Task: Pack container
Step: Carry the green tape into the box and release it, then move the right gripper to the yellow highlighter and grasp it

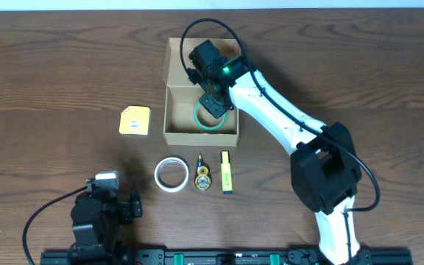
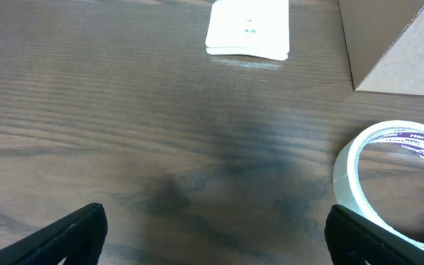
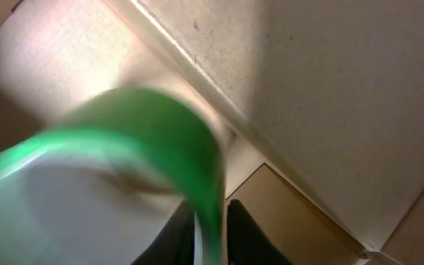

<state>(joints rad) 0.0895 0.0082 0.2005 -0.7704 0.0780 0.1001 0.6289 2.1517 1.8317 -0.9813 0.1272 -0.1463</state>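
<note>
Right fingers [image 1: 213, 101] down inside the open cardboard container [image 1: 166, 110], pinched on a green tape ring [image 1: 210, 124].

I see the container at the far middle of the dark, wood-grained bench [image 1: 65, 66]. It is a plain tan rectangular box with matte walls and its flap lid folded back. My right wrist view shows both dark fingers closed narrowly on the ring's thin, glossy wall. The left fingers [image 1: 132, 207] sit at the near edge, spread wide with nothing between them. A flat square yellow pad [image 1: 135, 121] lies near the box. A white tape roll [image 1: 171, 174] and a slim yellow highlighter [image 1: 226, 171] lie in front of it.
</note>
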